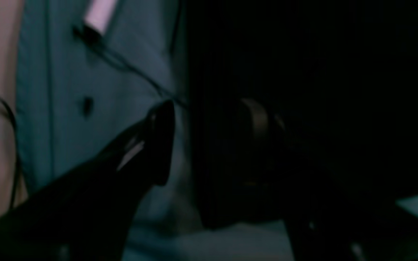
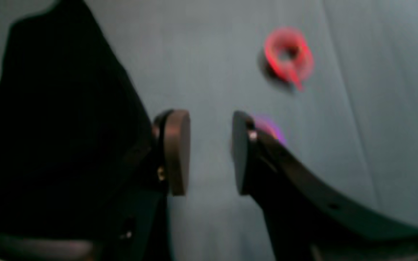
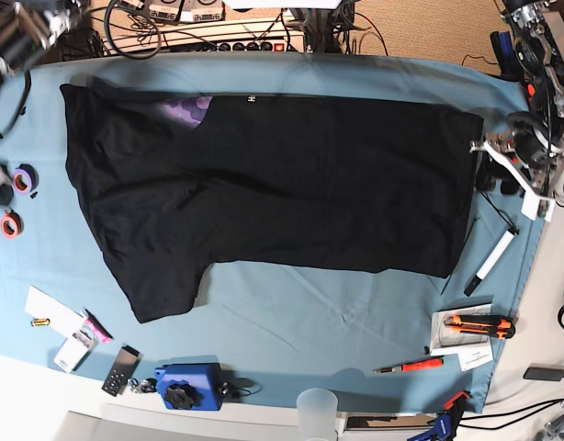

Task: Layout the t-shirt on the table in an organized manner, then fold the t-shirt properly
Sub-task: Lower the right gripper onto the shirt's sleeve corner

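The black t-shirt (image 3: 291, 193) lies spread across the teal table (image 3: 355, 322), with a bit of purple print (image 3: 186, 112) showing near its far edge. My left gripper (image 1: 209, 145) hangs open at the shirt's right edge (image 1: 303, 90), one finger over the cloth and one over bare table (image 1: 85, 79); the base view shows that gripper (image 3: 484, 152) there too. My right gripper (image 2: 209, 152) is open over bare table (image 2: 209, 54), nothing between its pads, and the shirt (image 2: 60, 137) lies just beside it. That arm is only a blur at the base view's left edge.
A red tape roll (image 2: 287, 58) lies ahead of the right gripper and a purple one (image 2: 269, 127) shows behind its finger; both rolls (image 3: 10, 223) (image 3: 23, 179) sit left of the shirt. A white marker (image 3: 493, 257), cutters (image 3: 479, 323), a blue tool (image 3: 186, 386) and a cup (image 3: 317, 409) line the edges.
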Robot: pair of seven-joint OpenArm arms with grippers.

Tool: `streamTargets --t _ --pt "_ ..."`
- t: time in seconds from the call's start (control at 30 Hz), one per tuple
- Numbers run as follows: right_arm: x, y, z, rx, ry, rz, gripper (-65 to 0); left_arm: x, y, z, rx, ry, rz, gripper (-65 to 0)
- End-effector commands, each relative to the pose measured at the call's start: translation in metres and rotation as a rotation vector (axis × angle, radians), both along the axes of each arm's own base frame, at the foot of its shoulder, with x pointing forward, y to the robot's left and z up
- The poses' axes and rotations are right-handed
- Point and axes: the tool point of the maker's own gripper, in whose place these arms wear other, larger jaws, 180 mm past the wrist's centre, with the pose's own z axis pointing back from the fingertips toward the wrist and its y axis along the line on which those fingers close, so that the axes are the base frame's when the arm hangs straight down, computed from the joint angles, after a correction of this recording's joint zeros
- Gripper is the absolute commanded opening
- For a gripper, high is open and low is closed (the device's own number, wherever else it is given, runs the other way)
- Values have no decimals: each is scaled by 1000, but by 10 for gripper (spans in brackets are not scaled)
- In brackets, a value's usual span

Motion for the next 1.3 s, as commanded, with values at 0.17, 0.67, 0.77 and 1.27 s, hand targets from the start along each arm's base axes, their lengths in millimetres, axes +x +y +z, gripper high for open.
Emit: streamTargets --t 0.17,0.67,0.77,1.27 --pt "75 5 -6 -142 47 -28 -453 7 3 14 11 -57 -2 -356" --pt "111 84 -94 -62 243 148 -493 10 2 16 4 -79 2 -356" --pt "102 92 -109 -53 278 157 -595 10 2 16 6 -79 2 -356" --pt "90 121 -45 -158 245 269 -650 10 2 16 6 -79 2 -356"
